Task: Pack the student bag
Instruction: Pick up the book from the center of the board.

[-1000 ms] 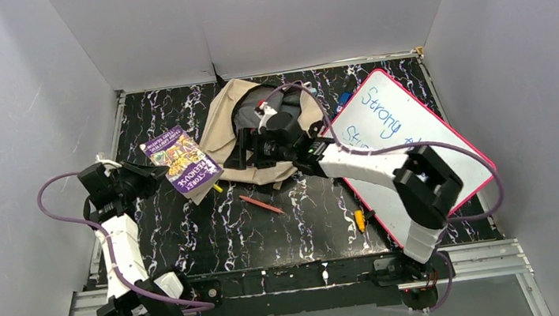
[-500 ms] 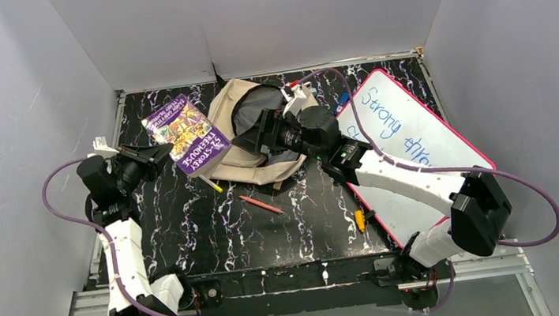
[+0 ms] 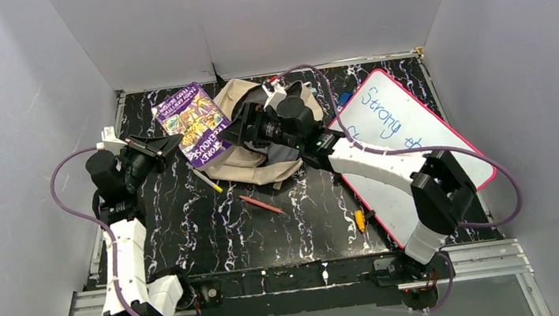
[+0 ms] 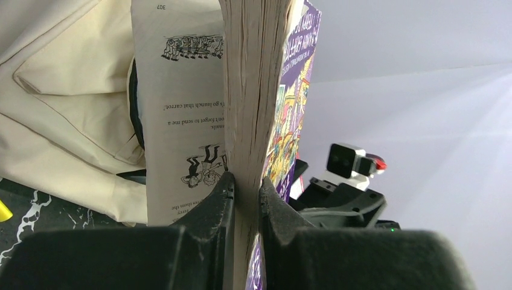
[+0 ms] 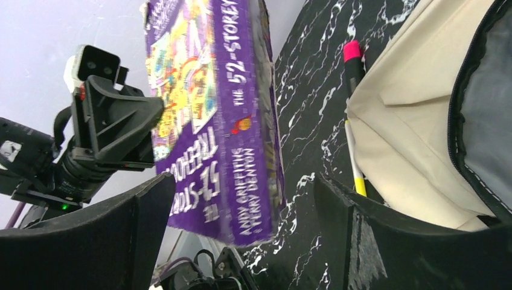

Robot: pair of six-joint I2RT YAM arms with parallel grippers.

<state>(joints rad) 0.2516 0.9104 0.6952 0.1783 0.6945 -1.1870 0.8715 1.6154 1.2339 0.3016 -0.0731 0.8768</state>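
The beige student bag [image 3: 249, 164] lies at the back middle of the table, its grey-lined mouth [image 5: 483, 103] unzipped. My left gripper [image 3: 168, 145] is shut on the page edge of a purple paperback book [image 3: 193, 124] and holds it in the air at the bag's left edge. In the left wrist view both fingers [image 4: 217, 199] clamp the book's [image 4: 253, 90] block of pages, with the bag's cloth [image 4: 66, 90] behind. My right gripper [image 3: 245, 126] hovers open over the bag, facing the book [image 5: 211, 121]. The book's lower corner hangs in front of the right gripper [image 5: 244, 199], untouched.
A pink-framed whiteboard [image 3: 410, 147] lies at the right. A red pencil [image 3: 260, 204], a yellow-tipped pen [image 3: 207, 180] and a small orange item [image 3: 359, 219] lie loose on the black marbled table. A pink-capped marker [image 5: 352, 57] lies beside the bag. Grey walls close three sides.
The left arm has raised the book and carried it back and right, up to the bag. The right gripper has risen over the bag and now faces the book.
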